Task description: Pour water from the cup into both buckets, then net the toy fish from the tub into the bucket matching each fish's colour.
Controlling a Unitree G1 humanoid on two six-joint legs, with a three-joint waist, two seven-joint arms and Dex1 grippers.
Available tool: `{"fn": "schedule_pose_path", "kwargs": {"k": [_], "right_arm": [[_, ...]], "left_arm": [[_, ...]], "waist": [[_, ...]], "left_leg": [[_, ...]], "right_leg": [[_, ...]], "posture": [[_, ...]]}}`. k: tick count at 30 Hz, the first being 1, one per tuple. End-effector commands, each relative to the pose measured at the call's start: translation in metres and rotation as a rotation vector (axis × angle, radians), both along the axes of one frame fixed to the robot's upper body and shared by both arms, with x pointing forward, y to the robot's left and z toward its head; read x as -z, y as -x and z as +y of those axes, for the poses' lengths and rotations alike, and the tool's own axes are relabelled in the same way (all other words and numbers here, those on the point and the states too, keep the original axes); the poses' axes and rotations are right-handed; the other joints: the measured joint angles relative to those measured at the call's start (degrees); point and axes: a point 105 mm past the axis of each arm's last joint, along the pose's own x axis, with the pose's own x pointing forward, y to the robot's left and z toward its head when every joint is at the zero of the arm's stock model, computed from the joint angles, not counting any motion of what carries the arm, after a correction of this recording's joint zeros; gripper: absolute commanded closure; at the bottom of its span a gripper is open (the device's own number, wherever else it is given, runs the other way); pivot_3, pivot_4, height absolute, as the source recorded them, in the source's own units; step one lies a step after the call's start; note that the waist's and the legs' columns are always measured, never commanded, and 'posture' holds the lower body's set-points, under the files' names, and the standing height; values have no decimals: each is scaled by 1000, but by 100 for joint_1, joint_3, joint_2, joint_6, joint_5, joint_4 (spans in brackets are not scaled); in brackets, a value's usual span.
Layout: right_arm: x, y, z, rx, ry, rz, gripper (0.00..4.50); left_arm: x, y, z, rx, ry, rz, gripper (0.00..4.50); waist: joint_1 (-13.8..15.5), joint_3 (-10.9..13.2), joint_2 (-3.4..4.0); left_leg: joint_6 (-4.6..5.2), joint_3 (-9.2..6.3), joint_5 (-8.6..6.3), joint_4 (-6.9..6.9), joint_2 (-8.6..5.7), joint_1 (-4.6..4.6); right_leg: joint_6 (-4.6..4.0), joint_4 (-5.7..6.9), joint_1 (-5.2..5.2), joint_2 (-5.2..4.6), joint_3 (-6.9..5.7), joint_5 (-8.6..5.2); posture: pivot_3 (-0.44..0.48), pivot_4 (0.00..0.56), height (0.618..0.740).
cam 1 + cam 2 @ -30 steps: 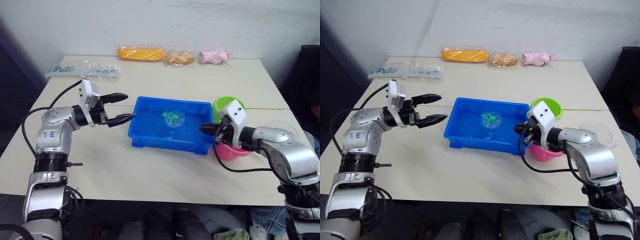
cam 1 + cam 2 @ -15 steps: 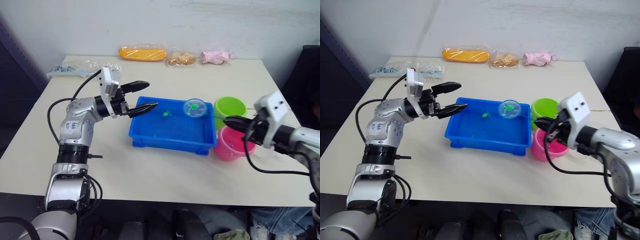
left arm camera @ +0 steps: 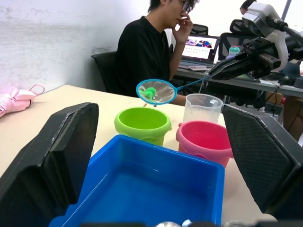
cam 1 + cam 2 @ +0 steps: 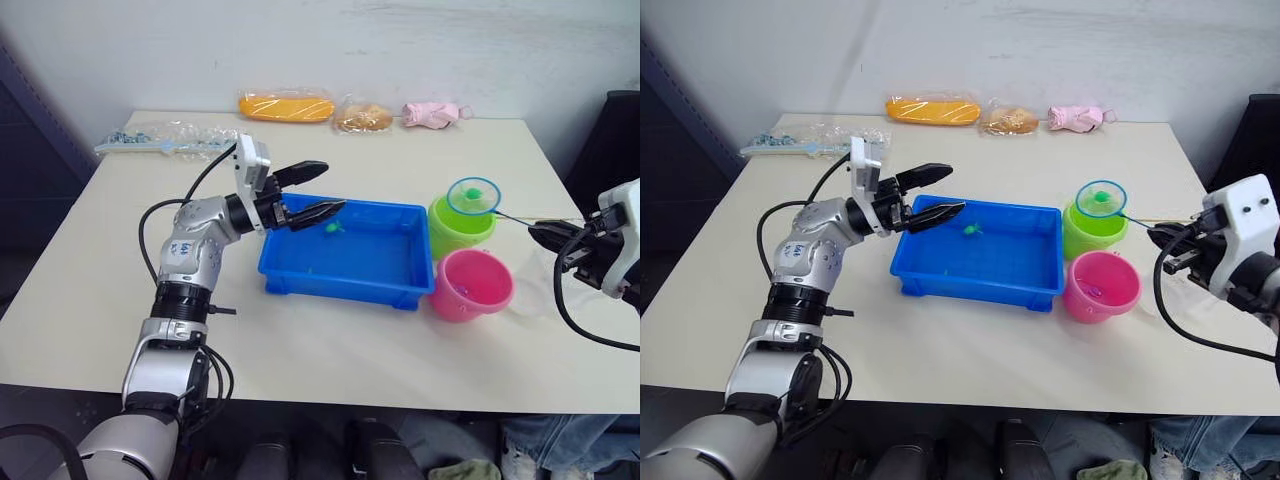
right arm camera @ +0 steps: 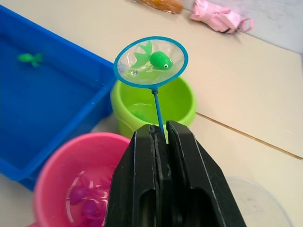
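The blue tub [image 4: 345, 252] stands mid-table, and one green toy fish [image 4: 331, 226] lies near its back wall. My left gripper [image 4: 334, 186] hovers open over the tub's back left corner. To the tub's right stand the lime green bucket [image 4: 458, 228] and, nearer me, the pink bucket [image 4: 470, 285] with pink fish [image 5: 85, 201] in it. My right gripper [image 4: 545, 237] is shut on the thin handle of the net [image 4: 473, 196]. The hoop hangs level just above the green bucket and holds a green fish [image 5: 160, 60]. The clear cup [image 3: 202, 108] stands right of the pink bucket.
Along the table's back edge lie an orange packet [image 4: 284, 105], a bagged bun [image 4: 361, 117] and a pink folded umbrella [image 4: 432, 111]. A clear bag [image 4: 170, 138] lies at the back left. A person [image 3: 147, 52] sits at a desk beyond the table's right side.
My right arm has drawn back to the right, carrying the net with the green fish from over the tub to above the green bucket. My left gripper has moved right, over the tub's corner.
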Motion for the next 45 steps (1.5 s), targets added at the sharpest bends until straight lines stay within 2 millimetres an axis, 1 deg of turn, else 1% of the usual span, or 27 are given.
{"fn": "schedule_pose_path", "kwargs": {"k": [1,6,9,14,16,20,23,25,26,32,34,36,38,42,45], "right_arm": [[-3,-8,-8,63,239,-66,4500],[5,-18,-6,68,444,-107,4500],[8,-21,-7,58,611,-117,4500],[3,-23,-5,27,866,-160,4500],[3,-24,-3,-5,997,-168,4500],[0,-25,2,-57,1144,-197,4500],[2,-25,4,-89,1206,-209,4500],[12,-23,2,-130,1266,-182,4500],[13,-23,1,-132,1283,-185,4500],[6,-24,-3,-124,1390,-233,4500],[3,-25,-3,-130,1453,-266,4500],[3,-25,-3,-120,1435,-281,4500],[2,-26,-1,-134,1494,-311,4500],[10,-27,3,-187,1579,-319,4500],[16,-26,8,-209,1576,-325,4500]], "left_arm": [[-10,-1,-6,-11,5,-44,17],[-14,2,-12,2,20,-51,17],[-14,3,-12,7,19,-53,17],[-11,5,-11,9,15,-51,17],[-11,5,-11,11,16,-51,17],[-10,6,-13,16,19,-50,17],[-10,7,-14,18,25,-49,17],[-9,7,-15,20,27,-48,17],[-9,7,-15,20,28,-48,17],[-9,6,-14,13,32,-47,17],[-8,6,-13,10,35,-46,17],[-8,6,-12,9,35,-46,17],[-7,5,-11,7,36,-45,17],[-8,5,-12,6,41,-45,17],[-9,4,-13,6,43,-46,17]], "waist": [[0,0,0],[2,0,0],[18,0,0],[30,0,0],[33,0,0],[46,0,1],[52,0,1],[56,0,1],[57,0,0],[50,0,1],[50,0,1],[52,0,1],[52,0,1],[51,0,1],[52,0,1]], "left_leg": [[0,0,0,0,0,0],[-1,3,1,0,0,1],[-2,4,1,0,0,1],[-2,7,1,1,0,1],[-3,7,1,1,0,2],[-3,9,1,1,0,2],[-3,10,2,2,0,3],[-3,10,2,2,-1,2],[-3,10,2,2,0,2],[-3,13,2,4,-1,4],[-4,13,2,4,0,5],[-4,14,2,4,0,5],[-4,15,2,4,0,5],[-5,17,3,4,0,7],[-5,18,3,4,0,7]], "right_leg": [[0,0,0,1,0,0],[0,0,0,2,2,0],[0,-1,0,3,2,0],[0,-1,-1,4,4,0],[0,-1,-1,5,4,0],[0,-2,0,5,6,0],[1,-2,0,6,6,0],[1,-2,0,6,6,0],[1,-1,0,6,6,0],[1,1,0,8,8,0],[1,2,0,9,9,0],[1,2,0,9,10,0],[1,2,0,9,10,0],[1,3,0,10,12,0],[1,3,0,10,12,0]], "posture": [[0,150,740],[0,150,740],[0,150,740],[0,150,740],[0,150,740],[0,150,740],[0,150,740],[0,150,740],[0,150,740],[0,150,740],[0,150,740],[0,150,740],[0,150,740],[0,150,740],[0,150,740]]}}
